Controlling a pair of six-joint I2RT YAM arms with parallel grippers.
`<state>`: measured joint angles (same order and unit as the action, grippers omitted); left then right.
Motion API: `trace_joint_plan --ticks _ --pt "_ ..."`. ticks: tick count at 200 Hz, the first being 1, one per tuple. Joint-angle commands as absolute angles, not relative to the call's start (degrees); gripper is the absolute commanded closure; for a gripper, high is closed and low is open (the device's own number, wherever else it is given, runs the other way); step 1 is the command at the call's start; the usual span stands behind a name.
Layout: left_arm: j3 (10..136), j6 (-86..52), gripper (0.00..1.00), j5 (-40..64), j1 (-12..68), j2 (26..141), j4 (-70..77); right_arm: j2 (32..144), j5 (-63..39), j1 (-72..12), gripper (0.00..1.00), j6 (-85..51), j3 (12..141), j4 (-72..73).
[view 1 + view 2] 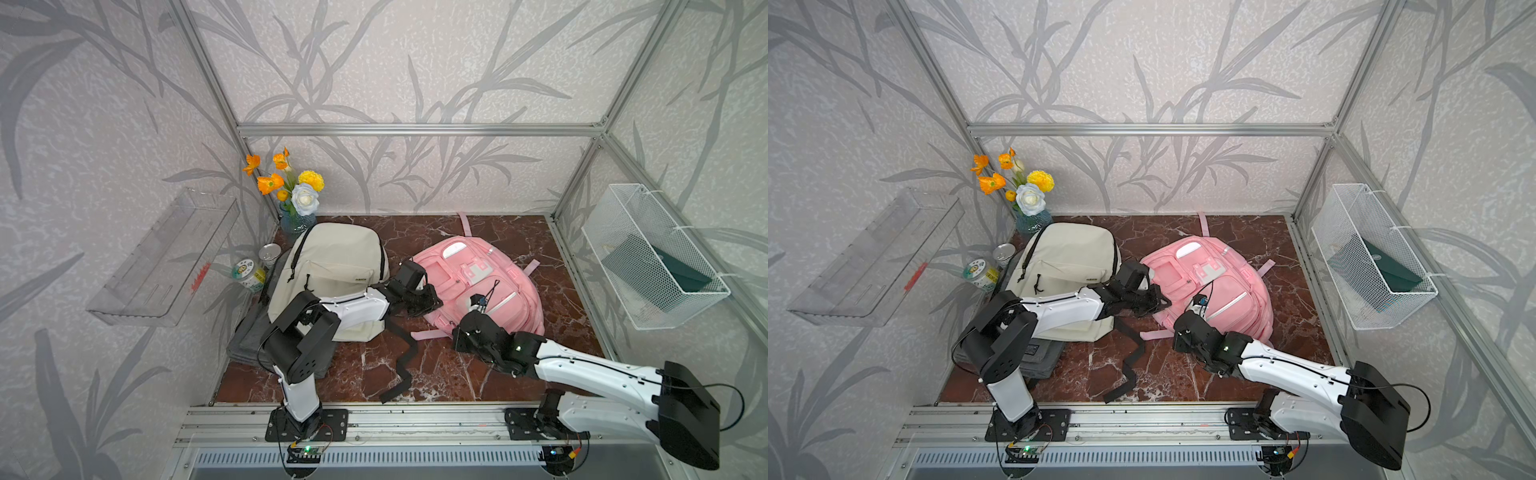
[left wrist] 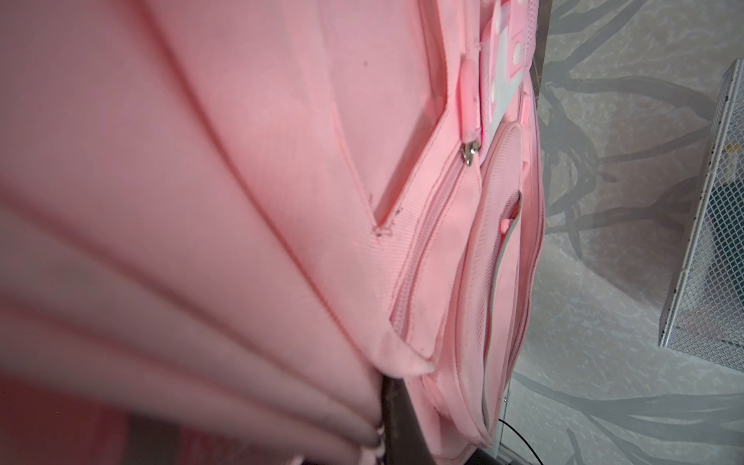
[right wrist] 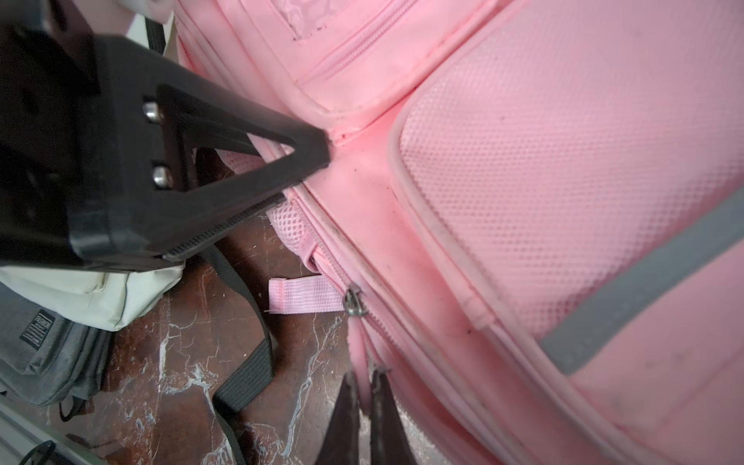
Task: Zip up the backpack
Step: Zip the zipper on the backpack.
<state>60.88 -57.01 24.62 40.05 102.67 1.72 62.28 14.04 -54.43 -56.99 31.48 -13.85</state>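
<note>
Leaf-patterned walls (image 1: 415, 62) and an aluminium frame close in a red-brown marble bench (image 1: 457, 374). The pink backpack (image 1: 486, 286) lies front-up on the bench's right half, with a beige backpack (image 1: 332, 266) just beside it on a grey bag (image 1: 249, 340). Both arms reach for the pink one, so it is most likely the bag to be zipped.

The left hand (image 1: 434, 302) sits at the pink backpack's near-left edge, its jaws closed. In the right wrist view one of its black fingers presses into a seam fold below a front pocket. It appears to pinch the cloth there, probably as an anchor, so the soft bag stays taut and does not slide when the zip is drawn.

The right hand (image 3: 367, 376) lies low against the same side of the bag, jaws drawn together and pointing along the main zip. The metal slider (image 3: 354, 304) sits just beyond its fingertips, with a pink webbing tab (image 3: 298, 296) running sideways from it over the bench. A thin pink edge shows between the fingers, but whether it is gripped cannot be told. How much of the zip is left open is also unclear from these views.

A loose black strap (image 1: 401, 361) trails across the bench between the arms, clear of the zip line.
</note>
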Motion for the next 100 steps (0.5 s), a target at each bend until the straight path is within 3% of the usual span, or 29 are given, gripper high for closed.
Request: trace_joint_plan --ticks 1,6,19,40,56,80,100 --pt "64.5 -53.1 1.00 11.6 34.6 104.2 4.6 58.6 12.5 -54.9 1.00 -57.9 28.2 -23.8" --pt "64.6 -53.3 1.00 11.9 34.8 104.2 4.7 58.5 12.8 -55.0 0.95 -57.4 28.5 -23.3" --pt "64.7 -53.6 1.00 12.2 35.5 104.0 4.6 58.8 14.0 -55.0 0.69 -55.4 30.4 -23.8" --pt "63.7 -54.4 1.00 12.3 36.7 102.8 4.7 60.2 16.0 -54.9 0.49 -50.8 34.8 -26.5" --pt "62.7 -55.5 1.00 12.9 37.5 102.1 5.4 60.9 16.5 -54.8 0.46 -49.0 37.3 -27.3" --pt "61.6 -56.4 1.00 12.3 39.3 100.6 5.7 62.6 12.5 -54.8 0.57 -44.6 38.1 -20.3" --pt "61.8 -56.7 1.00 12.6 40.2 99.9 5.3 65.6 9.9 -54.8 0.58 -43.1 39.2 -14.4"
